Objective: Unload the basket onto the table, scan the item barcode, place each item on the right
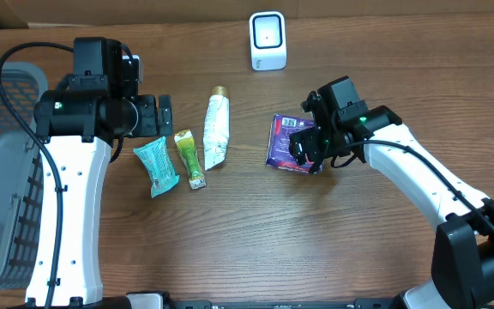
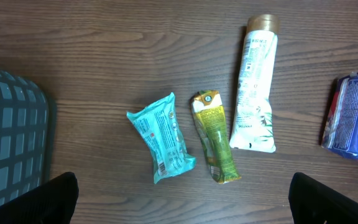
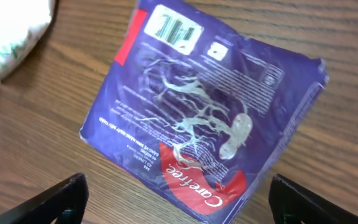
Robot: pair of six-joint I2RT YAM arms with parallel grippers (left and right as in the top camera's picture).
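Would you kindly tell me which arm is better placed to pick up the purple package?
Right: the right claw hangs open directly over the purple package, while the left claw sits farther off, by the teal packet.

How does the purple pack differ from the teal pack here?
The purple pack is larger and squarish; the teal pack is smaller and oblong. The purple pack lies right of the tube, under the open right gripper; the teal pack lies left of the tube. Both rest on the table, unheld.
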